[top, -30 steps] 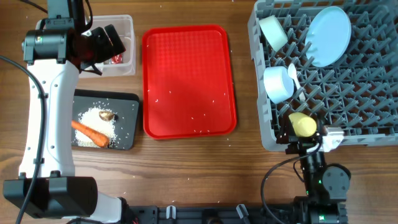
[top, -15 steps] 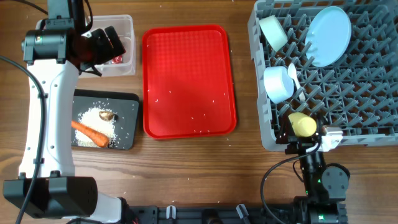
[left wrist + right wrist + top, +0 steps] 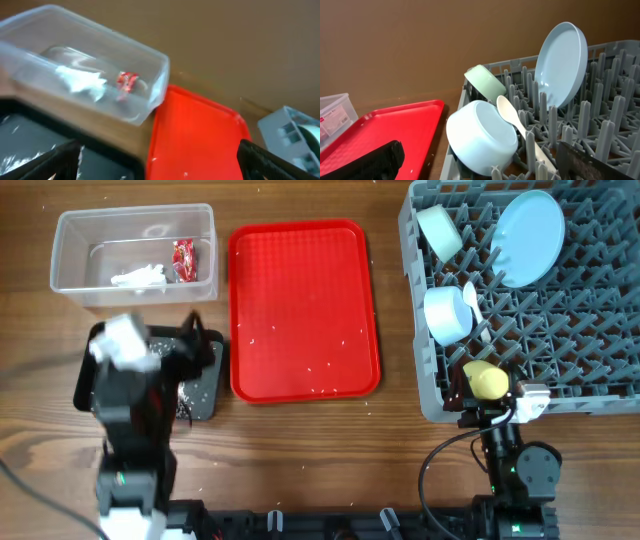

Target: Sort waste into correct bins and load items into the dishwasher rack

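Note:
The clear tub (image 3: 72, 250) (image 3: 155, 90) holds the red foil wrapper (image 3: 185, 260) (image 3: 127, 81) and the white tissue wad (image 3: 138, 277) (image 3: 82, 80). My left gripper (image 3: 188, 358) (image 3: 160, 156) hangs open and empty over the black tray (image 3: 207, 398) (image 3: 30, 137), hiding most of what lies in it. In the dishwasher rack (image 3: 580, 330) (image 3: 620, 115) stand the plate (image 3: 527, 238) (image 3: 560, 65), two bowls (image 3: 440, 232) (image 3: 448, 315) (image 3: 480, 135), the spoon (image 3: 472, 305) (image 3: 512, 117) and the yellow cup (image 3: 488, 380). My right gripper (image 3: 490, 408) (image 3: 480, 155) is open and empty at the rack's near corner.
A flat red tray (image 3: 303, 310) (image 3: 195, 135) (image 3: 385, 130) with a few scattered rice grains lies between the bins and the rack. The left arm's body covers the table's front left.
My left arm has pulled back from over the clear tub toward the table's front and now sits over the black tray. The right arm has not moved.

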`<state>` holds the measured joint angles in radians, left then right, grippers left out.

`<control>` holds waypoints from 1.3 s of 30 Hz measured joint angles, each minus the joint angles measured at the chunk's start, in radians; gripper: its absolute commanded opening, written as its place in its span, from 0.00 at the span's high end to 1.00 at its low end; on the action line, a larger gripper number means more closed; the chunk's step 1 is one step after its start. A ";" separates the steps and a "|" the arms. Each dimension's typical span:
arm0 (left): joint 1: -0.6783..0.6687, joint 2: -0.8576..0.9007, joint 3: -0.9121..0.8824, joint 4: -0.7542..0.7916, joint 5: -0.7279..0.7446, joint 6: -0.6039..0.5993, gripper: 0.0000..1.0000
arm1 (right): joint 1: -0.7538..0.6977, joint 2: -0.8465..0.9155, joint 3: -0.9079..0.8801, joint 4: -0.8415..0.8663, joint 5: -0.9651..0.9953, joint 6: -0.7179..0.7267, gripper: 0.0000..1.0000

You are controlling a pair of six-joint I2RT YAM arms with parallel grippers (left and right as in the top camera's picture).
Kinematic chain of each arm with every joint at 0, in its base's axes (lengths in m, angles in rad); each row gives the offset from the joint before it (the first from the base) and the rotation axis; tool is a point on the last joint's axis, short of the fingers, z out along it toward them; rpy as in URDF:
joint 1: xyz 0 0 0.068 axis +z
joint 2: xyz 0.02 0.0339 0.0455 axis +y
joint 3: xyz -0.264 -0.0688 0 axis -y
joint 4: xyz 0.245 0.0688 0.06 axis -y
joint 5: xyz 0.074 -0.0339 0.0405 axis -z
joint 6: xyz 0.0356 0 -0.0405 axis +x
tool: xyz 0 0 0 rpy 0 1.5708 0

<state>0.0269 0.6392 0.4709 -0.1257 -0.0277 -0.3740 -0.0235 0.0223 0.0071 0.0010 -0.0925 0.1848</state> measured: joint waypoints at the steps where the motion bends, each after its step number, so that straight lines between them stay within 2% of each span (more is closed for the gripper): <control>1: 0.019 -0.098 -0.091 0.005 0.000 -0.012 0.00 | 0.000 0.000 0.000 0.000 0.000 0.000 0.00; 6: 0.042 -0.436 -0.352 0.010 0.000 -0.036 0.00 | 0.000 0.002 0.000 0.000 0.000 0.000 0.00; 10: 0.042 -0.558 -0.444 0.021 0.000 -0.030 0.00 | 0.000 0.002 0.000 0.000 0.000 0.000 0.00; 13: 0.042 -0.618 -0.446 0.029 0.000 -0.002 0.00 | 0.000 0.002 0.000 0.000 0.000 0.000 0.00; 39: 0.042 -0.625 -0.446 0.029 0.000 0.018 0.00 | 0.000 0.002 0.000 0.000 0.000 0.000 0.00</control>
<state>0.0685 0.0139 0.0250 -0.0963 -0.0277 -0.3565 -0.0235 0.0238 0.0067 0.0013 -0.0925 0.1848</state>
